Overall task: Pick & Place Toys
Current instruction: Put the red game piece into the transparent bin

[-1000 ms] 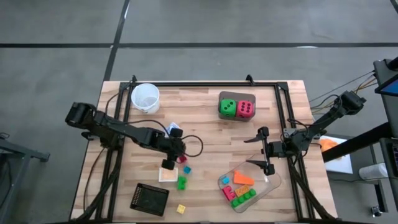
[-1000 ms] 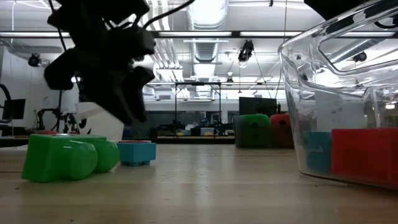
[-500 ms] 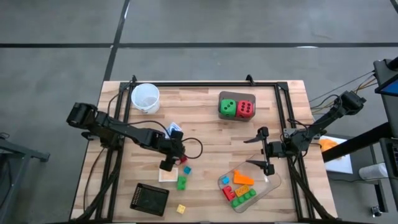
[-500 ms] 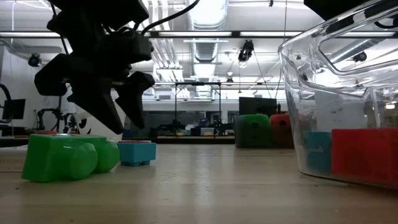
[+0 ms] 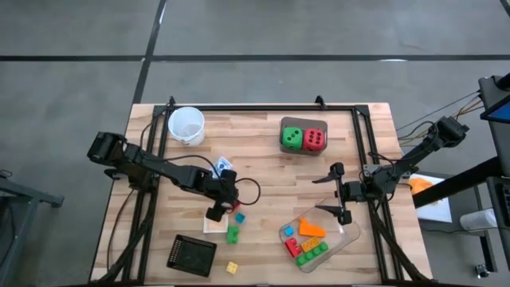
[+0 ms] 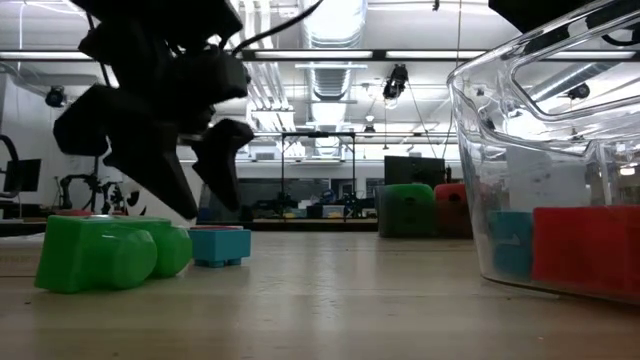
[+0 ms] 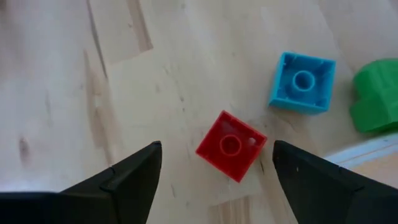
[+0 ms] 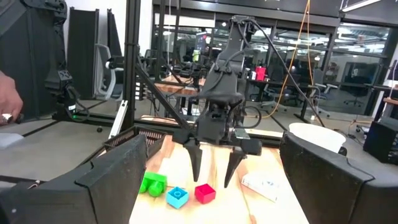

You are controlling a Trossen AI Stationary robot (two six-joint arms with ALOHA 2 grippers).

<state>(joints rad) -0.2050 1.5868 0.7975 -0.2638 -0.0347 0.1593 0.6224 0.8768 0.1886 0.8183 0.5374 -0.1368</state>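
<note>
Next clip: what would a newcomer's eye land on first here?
Probably the left gripper, fingers spread, poised just above a small red brick near the table's middle, with a blue brick and a green brick beside it. Next, the clear tray of bright bricks under the open right gripper, and the green die and pink-red die at the back.

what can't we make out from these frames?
- High view: left gripper covers the red brick almost entirely.
- Low view: clear tray cut off by the edge; contents blurred through its wall.
- High view: black square's surface too small to identify.
</note>
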